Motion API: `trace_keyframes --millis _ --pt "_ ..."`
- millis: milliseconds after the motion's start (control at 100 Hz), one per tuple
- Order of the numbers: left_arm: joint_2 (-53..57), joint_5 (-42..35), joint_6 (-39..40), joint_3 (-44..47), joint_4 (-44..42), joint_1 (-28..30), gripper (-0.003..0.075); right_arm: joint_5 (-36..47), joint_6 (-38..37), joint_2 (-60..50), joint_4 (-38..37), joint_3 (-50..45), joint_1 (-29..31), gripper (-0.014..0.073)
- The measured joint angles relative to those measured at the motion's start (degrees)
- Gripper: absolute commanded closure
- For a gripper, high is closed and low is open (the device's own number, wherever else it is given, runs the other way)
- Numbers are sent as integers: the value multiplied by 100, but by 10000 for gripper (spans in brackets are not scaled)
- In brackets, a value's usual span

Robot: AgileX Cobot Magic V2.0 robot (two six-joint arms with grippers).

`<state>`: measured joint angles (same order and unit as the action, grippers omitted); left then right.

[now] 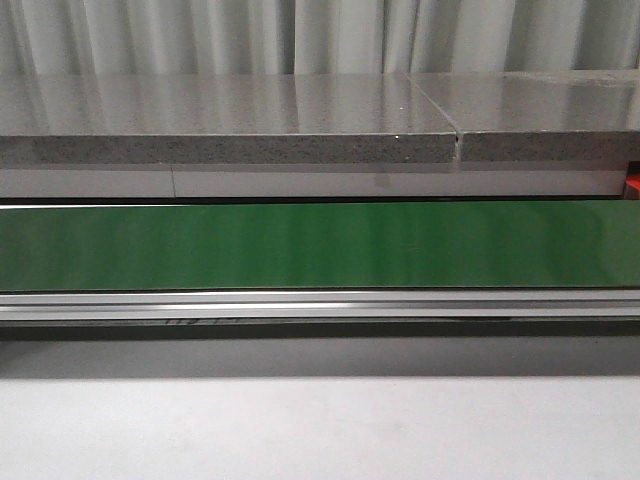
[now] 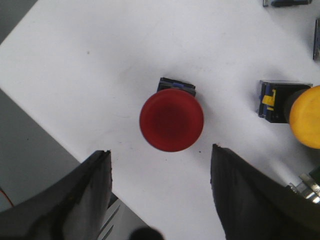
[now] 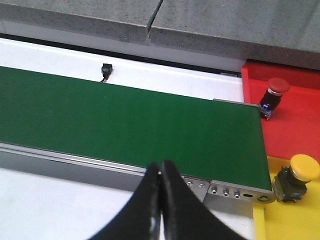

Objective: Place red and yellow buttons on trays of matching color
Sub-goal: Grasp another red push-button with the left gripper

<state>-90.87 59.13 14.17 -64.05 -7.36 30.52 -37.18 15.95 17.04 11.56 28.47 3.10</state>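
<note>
White table surface (image 2: 100, 55) fills my left wrist view, and on it stands a red round-capped push button (image 2: 171, 124), centred just ahead of my left jaws (image 2: 160, 165), which are spread wide and touch nothing. Beside it lies a yellow-capped button (image 2: 306, 123). My right jaws (image 3: 161, 172) are pressed together, empty, in front of the green conveyor belt (image 3: 125, 125); beyond its end sit a red tray (image 3: 295, 120) and a yellow tray (image 3: 265, 227), each already bearing a matching button.
</note>
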Motion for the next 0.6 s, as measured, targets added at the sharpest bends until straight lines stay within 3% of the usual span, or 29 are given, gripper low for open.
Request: trace_keyframes --millis 480,600 --pt "-1014 46 -257 -354 48 0 290 0 0 0 0 0 0 659" --pt "-1156 -12 -270 -366 34 0 333 0 0 0 0 0 0 659"
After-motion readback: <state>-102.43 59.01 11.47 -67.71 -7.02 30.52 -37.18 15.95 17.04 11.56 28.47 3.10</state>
